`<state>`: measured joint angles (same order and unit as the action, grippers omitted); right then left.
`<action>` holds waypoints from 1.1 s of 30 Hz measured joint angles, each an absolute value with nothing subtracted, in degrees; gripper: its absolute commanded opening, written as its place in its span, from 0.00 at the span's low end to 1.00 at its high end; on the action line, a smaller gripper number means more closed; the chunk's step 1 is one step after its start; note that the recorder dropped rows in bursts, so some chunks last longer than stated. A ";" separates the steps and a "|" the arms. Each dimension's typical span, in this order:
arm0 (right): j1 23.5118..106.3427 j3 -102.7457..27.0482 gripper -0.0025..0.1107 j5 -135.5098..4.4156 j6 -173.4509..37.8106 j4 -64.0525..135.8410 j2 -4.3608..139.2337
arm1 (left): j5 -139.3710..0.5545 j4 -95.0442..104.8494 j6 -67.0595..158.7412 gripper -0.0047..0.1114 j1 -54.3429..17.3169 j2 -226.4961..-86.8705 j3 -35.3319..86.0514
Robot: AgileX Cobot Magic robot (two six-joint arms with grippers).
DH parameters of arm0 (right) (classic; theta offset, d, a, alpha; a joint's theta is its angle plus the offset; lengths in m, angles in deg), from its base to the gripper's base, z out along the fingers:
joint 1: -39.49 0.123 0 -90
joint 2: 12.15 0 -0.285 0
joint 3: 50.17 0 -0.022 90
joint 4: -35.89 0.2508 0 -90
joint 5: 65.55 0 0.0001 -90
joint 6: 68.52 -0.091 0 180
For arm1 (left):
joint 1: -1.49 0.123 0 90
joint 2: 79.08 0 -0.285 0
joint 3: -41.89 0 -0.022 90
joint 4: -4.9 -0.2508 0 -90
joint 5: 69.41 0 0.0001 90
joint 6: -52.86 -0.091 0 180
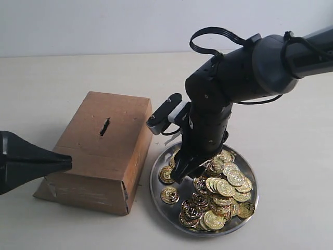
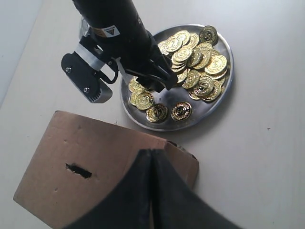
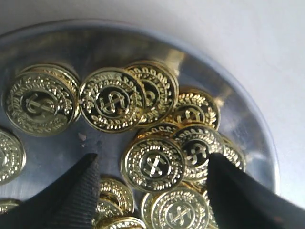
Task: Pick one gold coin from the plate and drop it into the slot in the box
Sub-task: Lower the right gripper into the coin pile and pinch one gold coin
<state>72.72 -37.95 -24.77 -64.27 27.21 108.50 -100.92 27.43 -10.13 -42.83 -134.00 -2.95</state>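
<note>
Several gold coins are heaped in the round silver plate, just right of the brown cardboard box. The box slot is a dark ragged slit in the box's top. My right gripper reaches down into the plate's left side and is open. In the right wrist view its fingers straddle several overlapping coins on the plate, with nothing gripped. My left gripper is shut and empty, over the box's near left corner. The left wrist view shows its tips above the box, right of the slot.
Pale tabletop surrounds the box and plate. The right arm's wrist camera housing juts out over the gap between box and plate. Loose single coins lie at the plate's left edge.
</note>
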 measured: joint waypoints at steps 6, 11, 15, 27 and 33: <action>72.72 -37.95 0.54 -26.12 -65.33 27.21 108.61 | -100.92 27.43 -10.13 0.04 -42.83 -134.00 -2.95; 72.72 -37.95 0.54 -26.26 -65.33 27.21 108.69 | -100.92 27.43 -10.13 0.04 -42.83 -134.00 -2.95; 72.72 -37.95 0.52 -26.31 -65.33 27.21 109.79 | -100.92 27.43 -10.13 0.04 -42.83 -134.00 -2.95; 72.72 -37.95 0.50 -26.43 -65.41 27.09 110.03 | -100.92 27.43 -10.13 0.04 -42.83 -134.00 -2.95; 72.72 -37.95 0.48 -26.43 -65.41 27.09 110.03 | -100.92 27.43 -10.13 0.04 -42.83 -134.00 -2.95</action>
